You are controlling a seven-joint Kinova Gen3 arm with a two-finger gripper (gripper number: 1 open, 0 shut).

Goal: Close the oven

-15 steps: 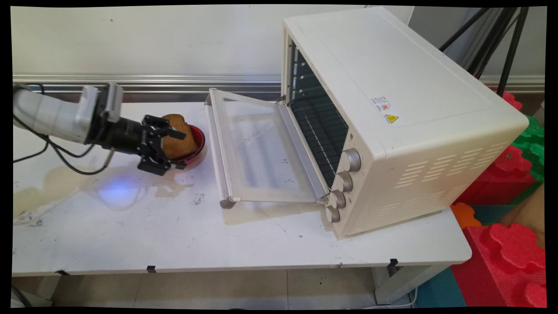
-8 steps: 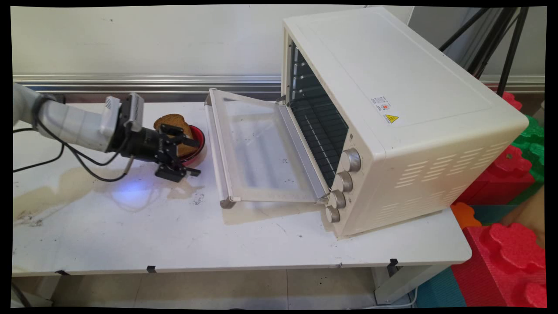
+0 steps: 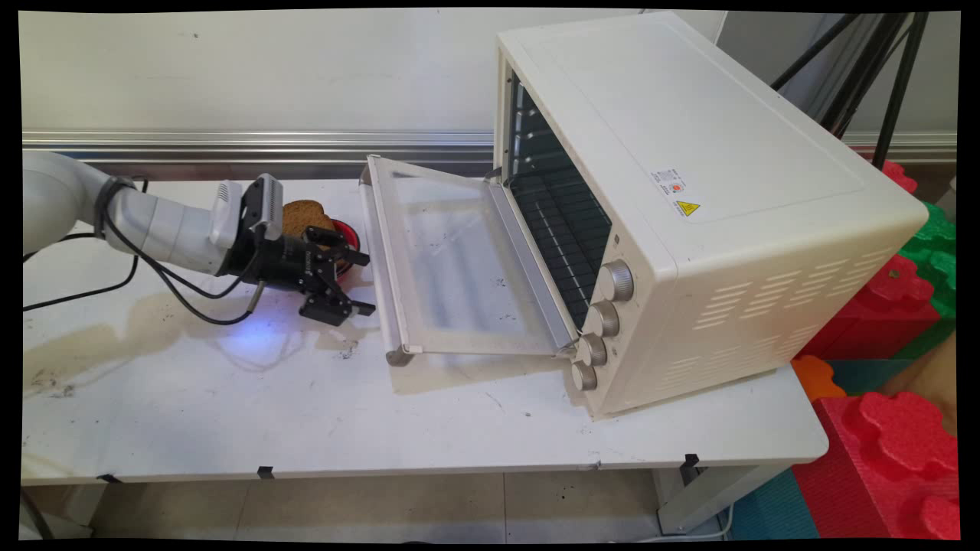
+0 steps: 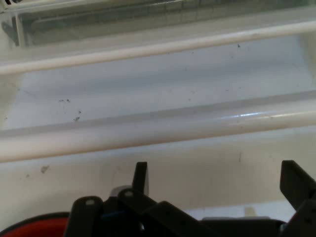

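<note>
**A:** Your gripper [image 3: 366,285] sits low over the white table [image 3: 230,405], pointing right toward the oven. Its two fingers [image 3: 358,258] stand apart with nothing between them. In the hand view you see one finger [image 4: 140,177] left of centre and the other at the right edge, a wide gap between.

**B:** What are you nearest to?

**A:** The open oven door [image 3: 459,260]. Your fingertips are just beside its outer edge, where the handle bar [image 3: 381,252] runs. I cannot tell whether they touch it. In the hand view that handle bar [image 4: 158,129] crosses the whole width straight ahead of you, pale and rounded, with the door's glass pane [image 4: 163,79] beyond it.

**B:** And behind you?

**A:** The red bowl [image 3: 348,237] with the slice of brown toast [image 3: 302,216] standing in it. Your gripper body covers most of the bowl in the main view; the toast's top shows above your wrist. A sliver of the red bowl [image 4: 29,226] shows at the bottom left of the hand view.

**B:** The oven itself?

**A:** Cream toaster oven [image 3: 689,191], right half of the table, door dropped flat toward you, dark racks visible inside. Four knobs [image 3: 605,321] down its front corner. Red and green foam blocks [image 3: 888,451] stand off the table's right end.
</note>
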